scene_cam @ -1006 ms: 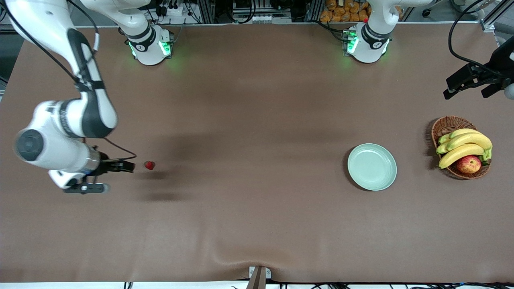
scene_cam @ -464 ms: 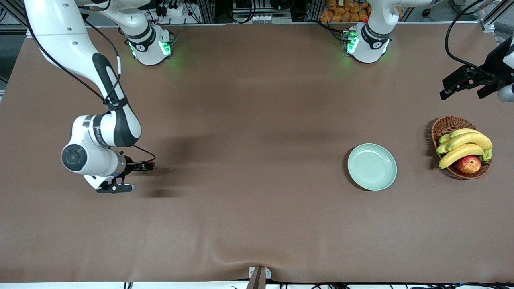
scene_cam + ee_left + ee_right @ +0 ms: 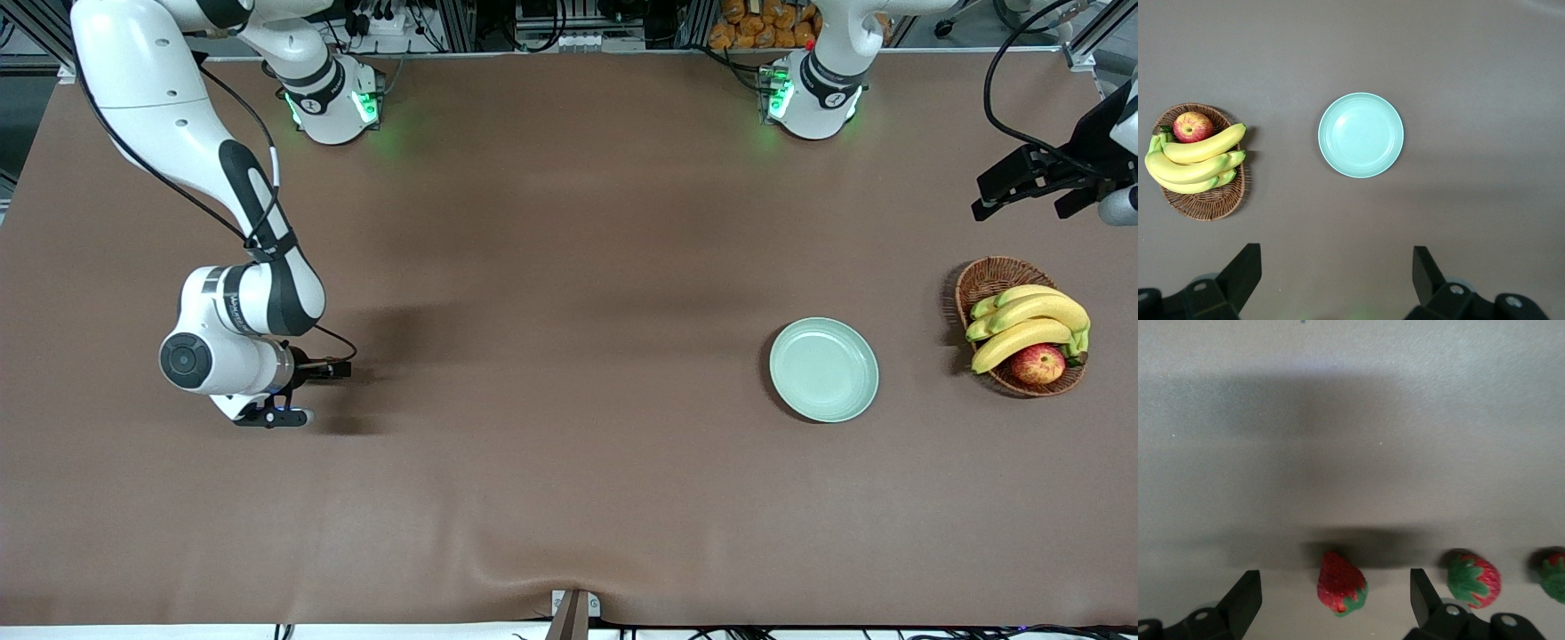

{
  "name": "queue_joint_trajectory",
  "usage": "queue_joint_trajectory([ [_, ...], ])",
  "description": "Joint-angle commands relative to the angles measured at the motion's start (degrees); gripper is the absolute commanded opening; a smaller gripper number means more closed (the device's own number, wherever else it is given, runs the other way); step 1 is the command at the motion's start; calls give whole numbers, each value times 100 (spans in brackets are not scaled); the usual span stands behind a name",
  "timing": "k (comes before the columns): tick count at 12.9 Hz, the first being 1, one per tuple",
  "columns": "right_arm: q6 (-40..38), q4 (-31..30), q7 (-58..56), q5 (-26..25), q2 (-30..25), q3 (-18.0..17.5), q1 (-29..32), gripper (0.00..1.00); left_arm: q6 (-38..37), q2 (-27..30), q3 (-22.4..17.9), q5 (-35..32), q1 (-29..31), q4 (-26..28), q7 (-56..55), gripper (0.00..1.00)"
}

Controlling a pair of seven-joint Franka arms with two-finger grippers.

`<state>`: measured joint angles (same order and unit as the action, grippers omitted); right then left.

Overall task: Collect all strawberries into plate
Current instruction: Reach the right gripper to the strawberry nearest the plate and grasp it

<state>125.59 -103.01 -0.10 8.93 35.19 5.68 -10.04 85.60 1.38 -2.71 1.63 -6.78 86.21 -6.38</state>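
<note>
Three strawberries show only in the right wrist view; in the front view my right arm hides them. One strawberry [image 3: 1341,583] lies on the brown table between the fingers of my right gripper [image 3: 1335,593], which is open and low over it [image 3: 336,370]. A second strawberry [image 3: 1473,579] and a third strawberry [image 3: 1555,577], cut by the frame edge, lie beside it outside the fingers. The pale mint-green plate [image 3: 823,369] is empty, toward the left arm's end of the table [image 3: 1361,135]. My left gripper [image 3: 1022,187] waits open and empty, high above the table [image 3: 1335,280].
A brown wicker basket [image 3: 994,276] with bananas [image 3: 1027,324] and a red-yellow apple [image 3: 1037,364] stands beside the plate, closer to the left arm's end; it also shows in the left wrist view [image 3: 1205,203]. A small fixture [image 3: 573,609] sits at the table's near edge.
My right arm has swung toward the table's middle and come down over the strawberry, which now lies between its open fingers and is hidden in the front view. The left gripper has barely shifted.
</note>
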Motion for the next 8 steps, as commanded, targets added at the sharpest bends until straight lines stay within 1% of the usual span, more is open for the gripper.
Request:
queue_joint_trajectory([
  [1, 36, -17, 19, 118, 31, 30, -85, 85, 96, 30, 16, -92, -51, 10, 23, 100],
  [2, 10, -17, 10, 118, 58, 30, -103, 69, 106, 29, 25, -84, -42, 10, 23, 100],
  [3, 1, -17, -7, 118, 75, 30, -129, 56, 106, 21, 25, -84, -34, 10, 23, 100],
  [4, 1, -17, -34, 118, 110, 30, -173, 46, 106, 29, 25, -84, 1, 19, 23, 100],
  [8, 36, -17, -69, 74, 146, 38, -165, 29, 114, 21, 16, -22, 28, 28, 14, 100],
])
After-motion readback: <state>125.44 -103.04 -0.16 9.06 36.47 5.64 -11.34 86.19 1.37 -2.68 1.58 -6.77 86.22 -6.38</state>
